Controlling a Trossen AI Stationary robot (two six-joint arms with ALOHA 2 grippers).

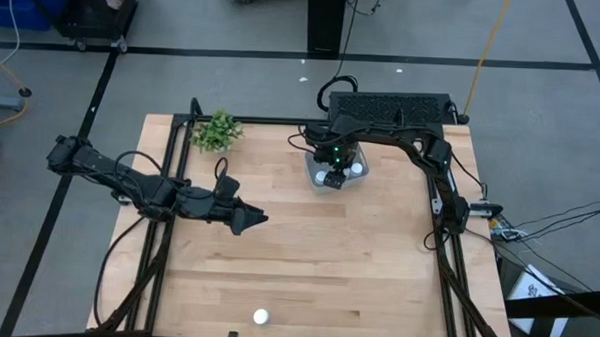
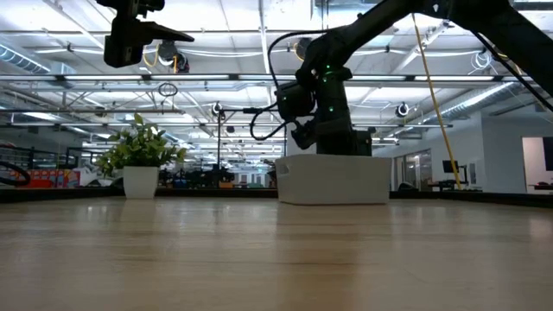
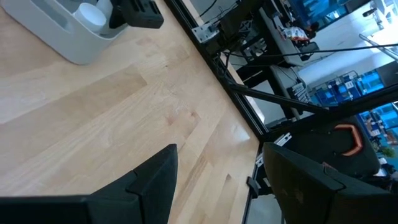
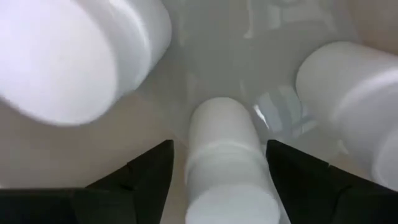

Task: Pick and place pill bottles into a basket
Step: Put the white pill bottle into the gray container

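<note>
The pale basket (image 1: pixel 315 181) stands at the table's far middle and shows in the low view as a white box (image 2: pixel 333 179). My right gripper (image 4: pixel 217 146) points down into it, open, one finger on either side of a white pill bottle (image 4: pixel 227 162). Two more bottles (image 4: pixel 68 56) (image 4: pixel 351 87) lie beside it in the basket. One pill bottle (image 1: pixel 261 315) stands alone near the table's near edge. My left gripper (image 1: pixel 258 219) hangs open above the table's left middle, holding nothing. My right gripper's fingers come from above along the sides of the middle bottle (image 4: pixel 211 124). A gap shows between one finger (image 4: pixel 149 168) and the bottle. Whether the other finger (image 4: pixel 292 168) touches it, I cannot tell.
A small green plant (image 1: pixel 216 132) in a white pot stands at the far left corner. Black frame rails (image 1: pixel 169 184) run along the table's left and right sides. Bare wood lies between the basket and the lone bottle.
</note>
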